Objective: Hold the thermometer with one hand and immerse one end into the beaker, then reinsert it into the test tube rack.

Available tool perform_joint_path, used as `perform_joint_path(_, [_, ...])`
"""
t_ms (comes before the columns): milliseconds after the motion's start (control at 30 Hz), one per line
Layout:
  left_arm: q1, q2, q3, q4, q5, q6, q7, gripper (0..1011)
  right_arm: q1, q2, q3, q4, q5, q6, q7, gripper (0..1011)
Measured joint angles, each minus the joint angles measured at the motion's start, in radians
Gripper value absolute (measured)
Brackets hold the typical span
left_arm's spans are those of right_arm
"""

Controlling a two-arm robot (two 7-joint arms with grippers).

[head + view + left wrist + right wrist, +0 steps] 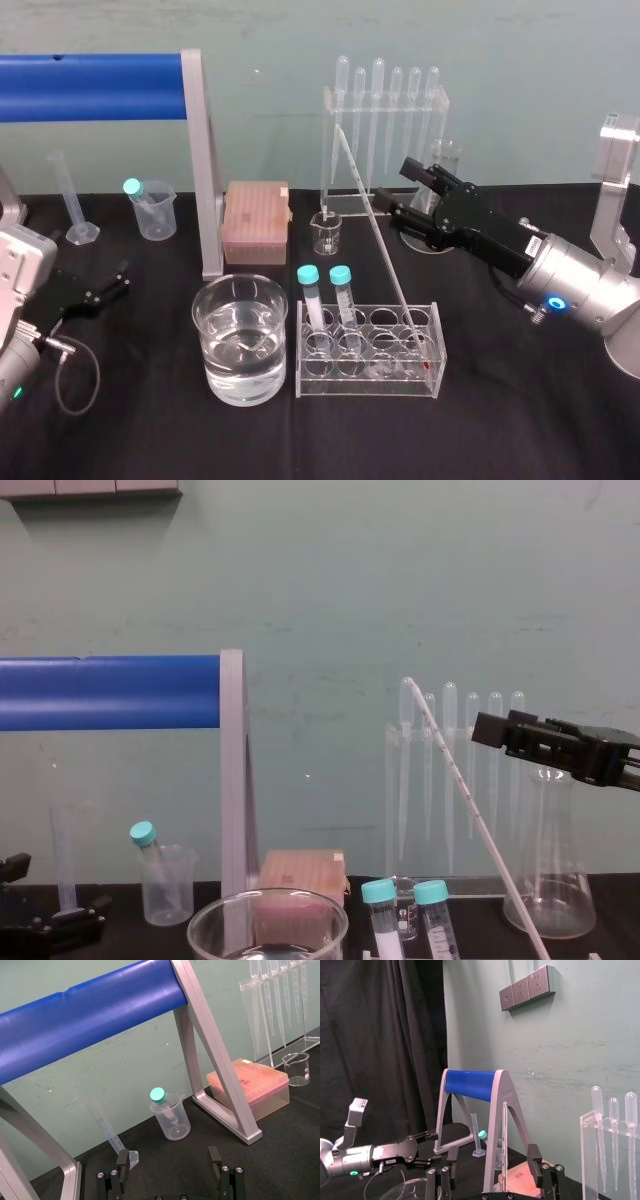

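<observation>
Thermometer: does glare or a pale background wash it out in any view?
Head view: the thermometer reads clearly over the black cloth, but its top fades among the pipettes against the pale wall; glints sit on the beaker, not on it. Chest view: its dark scale marks stand out. Right wrist view: it nearly merges with the grey frame leg behind.

1. Head view looks down over the desk (520, 440) at a slant, with the wall behind.
2. Chest view sits low, facing the wall (320, 580) level.
3. Wrist views look out past the left gripper (168, 1155) and right gripper (493, 1152); all four share the blue bar (90, 87).
</observation>
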Motion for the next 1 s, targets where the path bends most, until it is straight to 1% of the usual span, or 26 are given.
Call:
perform_joint_path(100, [0.000,0.000,0.000,0.000,0.000,0.000,0.000,1008,0.000,0.000,0.000,0.000,0.000,0.000,0.000,929])
perform_joint_path(133, [0.000,0.000,0.000,0.000,0.000,0.000,0.000,1008,0.000,0.000,0.000,0.000,0.000,0.000,0.000,973])
perform_joint_path(167, [0.000,0.000,0.000,0.000,0.000,0.000,0.000,1008,0.000,0.000,0.000,0.000,0.000,0.000,0.000,973])
perform_joint_path(200, [0.000,0.000,0.000,0.000,0.000,0.000,0.000,1008,0.000,0.000,0.000,0.000,0.000,0.000,0.000,998])
perform_joint_path(467, [0.000,0.000,0.000,0.000,0.000,0.000,0.000,1008,0.000,0.000,0.000,0.000,0.000,0.000,0.000,1002])
perform_joint_path(533, [0.000,0.000,0.000,0.000,0.000,0.000,0.000,1008,-0.006,0.004,0.002,-0.013,-0.008,0.001,-0.022,1003])
perform_joint_path(567, [0.000,0.000,0.000,0.000,0.000,0.000,0.000,1008,-0.018,0.010,0.011,-0.034,-0.021,0.002,-0.062,1003])
perform_joint_path(700, [0.000,0.000,0.000,0.000,0.000,0.000,0.000,1008,-0.055,0.027,0.039,-0.091,-0.066,0.021,-0.181,1003])
perform_joint_path(733, [0.000,0.000,0.000,0.000,0.000,0.000,0.000,1008,-0.086,0.038,0.063,-0.134,-0.099,0.047,-0.279,1003])
perform_joint_path(767, [0.000,0.000,0.000,0.000,0.000,0.000,0.000,1008,-0.086,0.038,0.063,-0.134,-0.099,0.047,-0.279,1003])
perform_joint_path(800, [0.000,0.000,0.000,0.000,0.000,0.000,0.000,1008,-0.107,0.046,0.078,-0.164,-0.123,0.079,-0.353,1003])
perform_joint_path(867, [0.000,0.000,0.000,0.000,0.000,0.000,0.000,1008,-0.126,0.050,0.092,-0.187,-0.139,0.113,-0.417,1003])
perform_joint_path(900, [0.000,0.000,0.000,0.000,0.000,0.000,0.000,1008,-0.140,0.054,0.104,-0.204,-0.153,0.155,-0.474,1003])
perform_joint_path(1000, [0.000,0.000,0.000,0.000,0.000,0.000,0.000,1008,-0.154,0.055,0.112,-0.219,-0.167,0.209,-0.530,1003])
